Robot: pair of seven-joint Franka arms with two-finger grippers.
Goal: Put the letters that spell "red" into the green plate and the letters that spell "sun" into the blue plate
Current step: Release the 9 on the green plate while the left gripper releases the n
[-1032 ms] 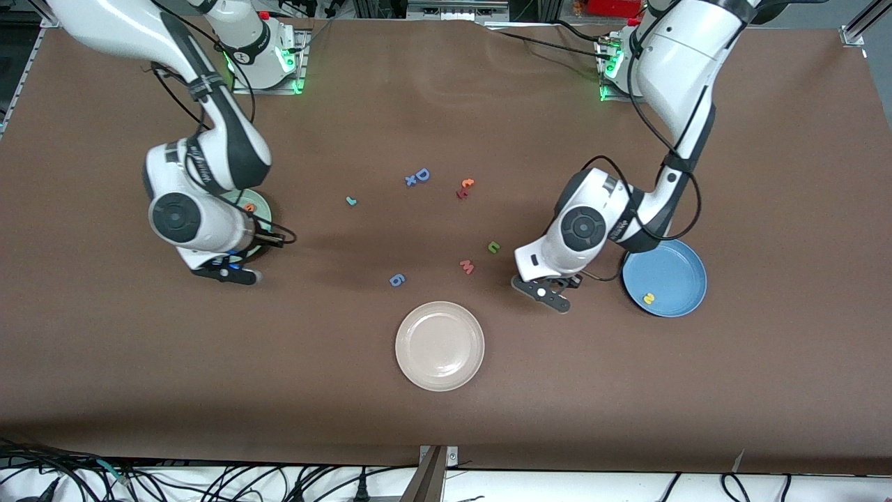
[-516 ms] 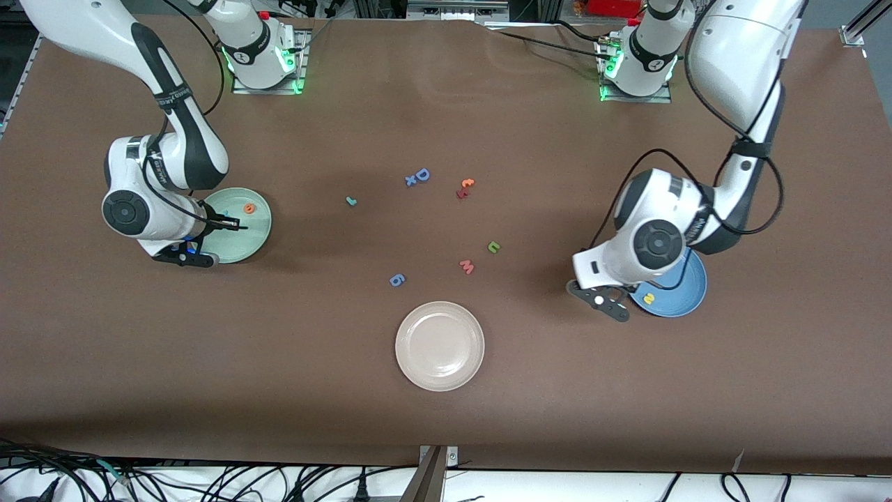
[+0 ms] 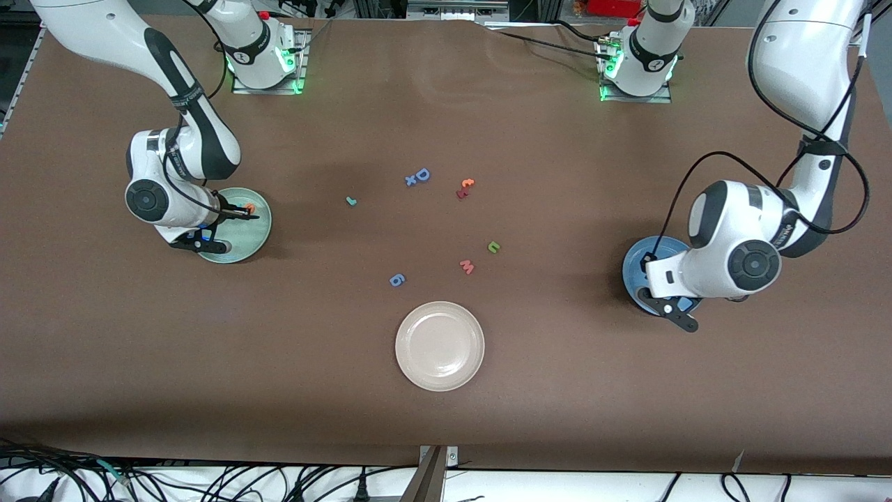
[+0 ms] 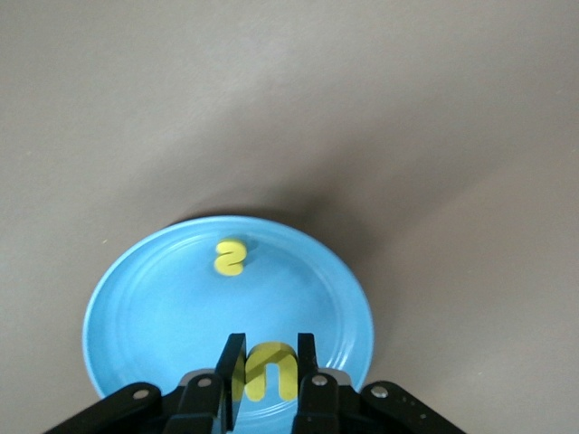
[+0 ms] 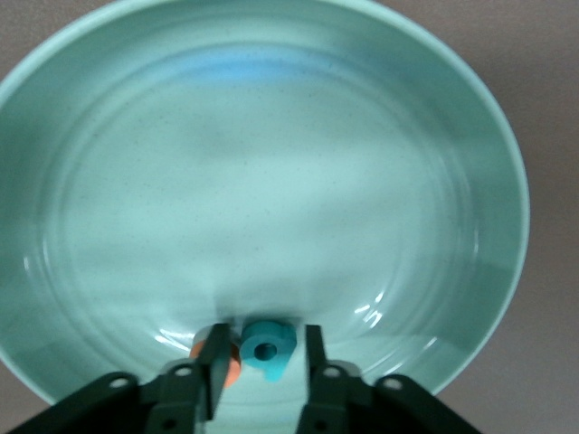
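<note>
The green plate [image 3: 237, 248] [image 5: 271, 181] lies at the right arm's end of the table. My right gripper [image 3: 242, 215] [image 5: 262, 351] hangs low over it, open. The teal "d" [image 5: 269, 348] sits loose between its fingers, beside the orange "e" [image 3: 249, 208] [image 5: 235, 369]. At the left arm's end, my left gripper [image 4: 270, 351] is over the blue plate [image 3: 635, 259] [image 4: 154, 307], shut on the yellow "u" [image 4: 271, 369]. The yellow "s" [image 4: 230, 257] lies in that plate. The teal "r" [image 3: 351, 201] and green "n" [image 3: 493, 247] lie on the table.
A cream-white plate [image 3: 440, 345] sits mid-table, nearest the front camera. Loose letters lie around the middle: a blue "D" [image 3: 422, 174], an orange and red pair [image 3: 465, 187], a pinkish "w" [image 3: 467, 266] and a blue "g" [image 3: 396, 280].
My left arm swung from beside the blue plate to over it, carrying the "u". My right gripper shifted over the green plate and its jaws parted from the "d".
</note>
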